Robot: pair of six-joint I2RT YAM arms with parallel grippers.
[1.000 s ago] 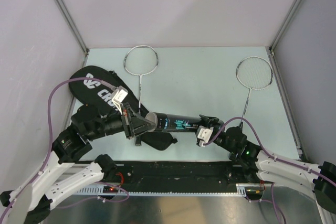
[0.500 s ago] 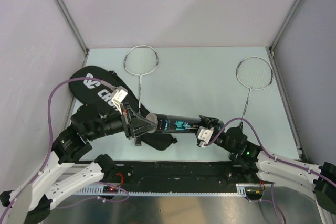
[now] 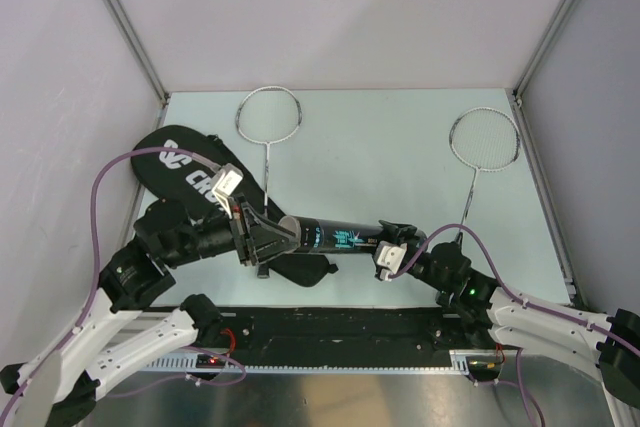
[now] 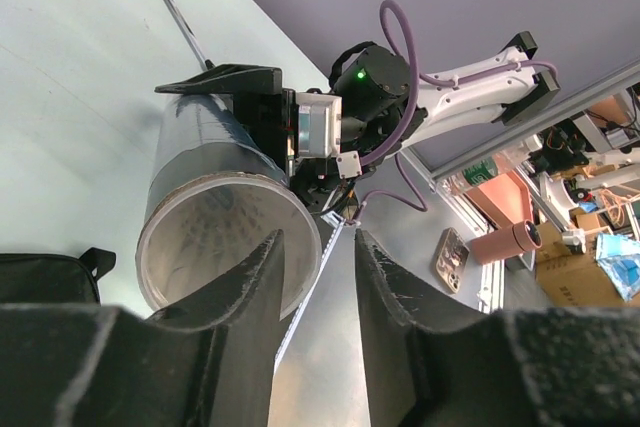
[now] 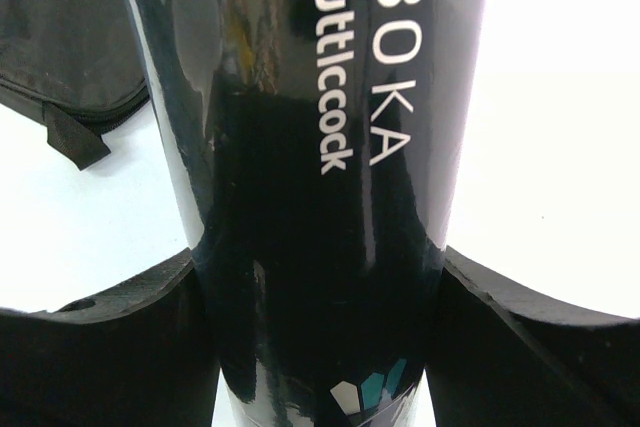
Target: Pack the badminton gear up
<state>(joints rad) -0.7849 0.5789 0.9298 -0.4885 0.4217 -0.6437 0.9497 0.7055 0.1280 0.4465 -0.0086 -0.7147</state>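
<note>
Though tube (image 4: 195, 152) mouth shows, interior dim, possibly filled.

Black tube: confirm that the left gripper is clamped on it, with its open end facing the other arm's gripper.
Wrong gripper: the right gripper is the one clamped on the black tube, as the right wrist view shows. Its open end does face the other arm's gripper, the left gripper.
</note>
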